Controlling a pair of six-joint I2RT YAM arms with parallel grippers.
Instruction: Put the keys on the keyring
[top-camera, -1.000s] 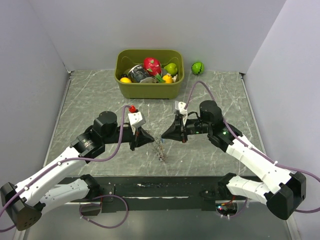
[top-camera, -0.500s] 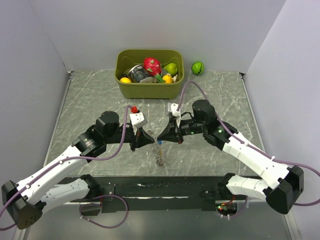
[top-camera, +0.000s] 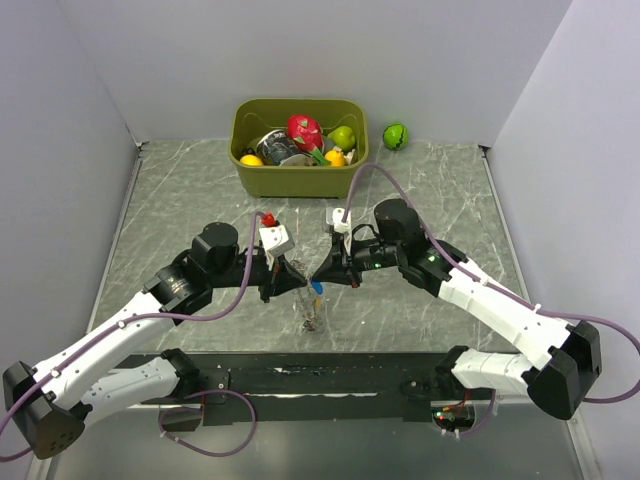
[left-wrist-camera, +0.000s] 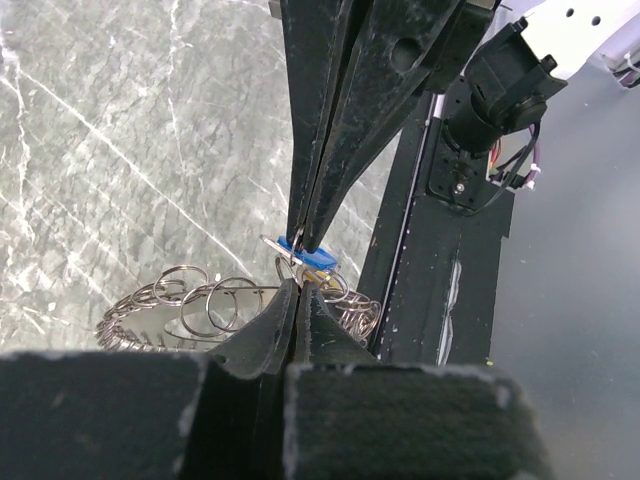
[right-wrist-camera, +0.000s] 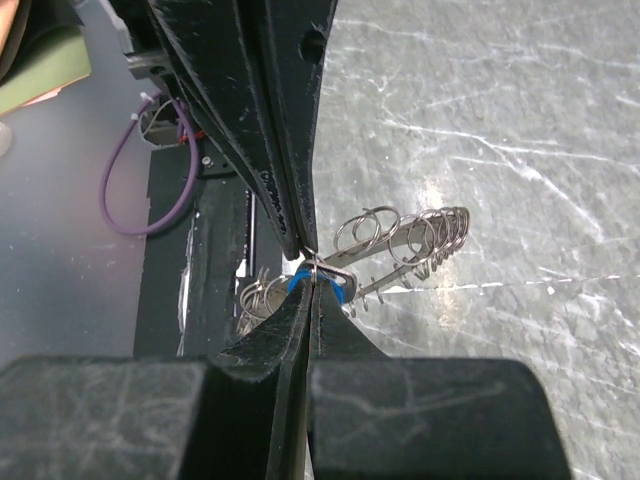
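Observation:
My left gripper (top-camera: 300, 283) and right gripper (top-camera: 318, 277) meet tip to tip above the table's near middle. The right one is shut on a blue-headed key (top-camera: 316, 288), which also shows in the left wrist view (left-wrist-camera: 305, 256) and the right wrist view (right-wrist-camera: 298, 284). The left one is shut on the keyring's wire; the keyring (top-camera: 312, 318), a bunch of thin metal loops, hangs below both tips. It also shows in the left wrist view (left-wrist-camera: 200, 310) and the right wrist view (right-wrist-camera: 400, 240). Other keys are not clearly seen.
An olive bin (top-camera: 298, 180) with toy fruits stands at the back centre. A green ball (top-camera: 396, 135) lies to its right. A small red piece (top-camera: 267, 217) sits behind my left wrist. The black base rail (top-camera: 320, 378) runs along the near edge.
My right gripper has moved left to meet the left gripper's tip. The blue key now shows between the tips. The keyring has shifted slightly left.

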